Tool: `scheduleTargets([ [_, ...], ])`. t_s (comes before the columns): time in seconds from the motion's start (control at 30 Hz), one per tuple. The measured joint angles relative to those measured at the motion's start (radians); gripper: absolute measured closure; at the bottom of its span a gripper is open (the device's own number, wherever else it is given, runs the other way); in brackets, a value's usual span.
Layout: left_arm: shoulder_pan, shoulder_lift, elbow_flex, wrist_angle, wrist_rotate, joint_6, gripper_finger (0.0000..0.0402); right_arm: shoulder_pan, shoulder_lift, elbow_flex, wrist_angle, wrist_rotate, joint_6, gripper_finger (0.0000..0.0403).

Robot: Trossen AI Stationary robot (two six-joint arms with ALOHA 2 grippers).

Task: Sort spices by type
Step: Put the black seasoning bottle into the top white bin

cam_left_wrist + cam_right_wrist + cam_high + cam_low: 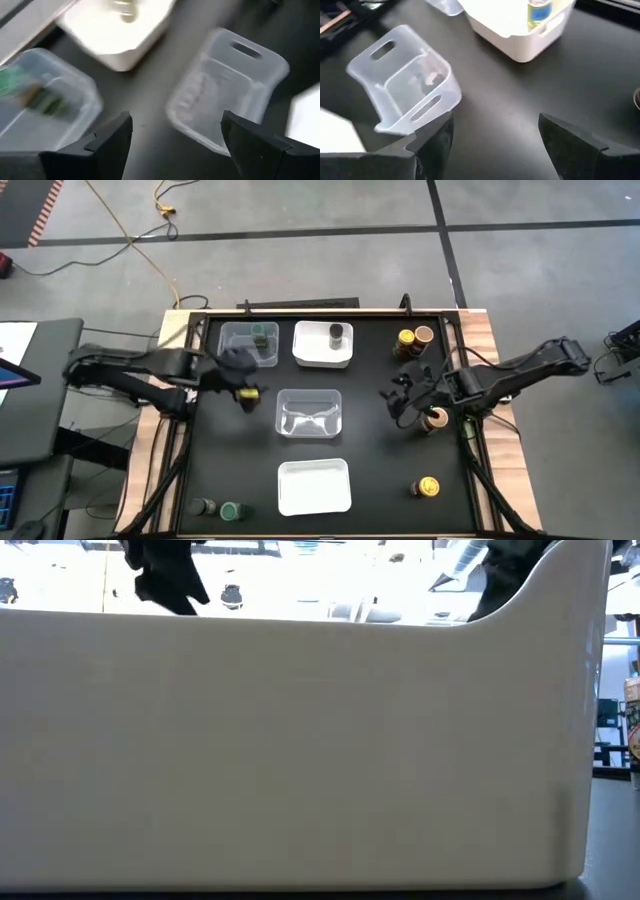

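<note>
Landmark: empty clear tray [308, 412], mid-table.
Near jars: green-lidded jar [230, 510] and grey-lidded jar [203, 507], near-left of it; yellow-lidded jar [427, 487], near-right.
Right gripper [402, 397]: right of tray, fingers spread, empty; tan-lidded jar [436, 418] just beside.
Left gripper [243, 383]: left of tray, spread, empty.
Far jars: green jar [261, 336] in far clear tray [232, 332]; dark-lidded jar [337, 335] in white tray [312, 356]; yellow and tan pair [414, 340] far-right.
Handling: likely light, rigid, smooth; grip body below lid.
Labels: unreadable.

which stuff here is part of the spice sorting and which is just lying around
Part of the job:
- spice jars, e.g. green-lid jar in the clear tray, dark-lid jar in the white tray, yellow-lid jar
- left gripper, right gripper

Just lying about:
- yellow cable on the floor
</note>
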Motion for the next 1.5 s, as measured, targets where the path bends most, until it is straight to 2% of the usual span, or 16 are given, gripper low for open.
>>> scheduleTargets([
  [0.17,-0.168,0.164,0.125,-0.079,-0.003,0.036,0.0111,0.026,-0.032,-0.001,0.0,-0.001,-0.076,0.0085],
  [0.27,-0.237,0.252,0.229,-0.219,-0.006,-0.104,0.0111,0.027,-0.043,-0.001,-0.001,-0.004,-0.107,0.0085],
  [0.37,-0.295,0.327,0.335,-0.364,0.04,-0.252,0.0111,0.023,-0.047,-0.001,-0.003,-0.018,-0.111,0.0085],
  [0.47,-0.361,0.383,0.416,-0.476,0.087,-0.319,0.0111,0.023,-0.049,-0.001,-0.004,-0.026,-0.113,0.0085],
  [0.57,-0.432,0.41,0.465,-0.526,0.101,-0.322,0.0111,0.024,-0.048,-0.001,-0.004,-0.027,-0.111,0.0085],
  [0.73,-0.542,0.414,0.462,-0.525,0.114,-0.303,0.0111,0.024,-0.048,-0.001,-0.001,-0.027,-0.086,0.0085],
  [1.1,-0.782,0.413,0.421,-0.521,0.141,-0.561,0.0111,-0.005,-0.047,-0.001,0.004,-0.026,-0.016,0.0085],
  [1.23,-0.875,0.413,0.421,-0.514,0.195,-0.639,0.0111,-0.024,-0.047,-0.001,0.007,-0.026,-0.013,0.0085],
  [1.5,-1.001,0.418,0.421,-0.507,0.234,-0.823,0.0111,-0.049,-0.047,-0.001,0.007,-0.025,0.004,0.0085],
])
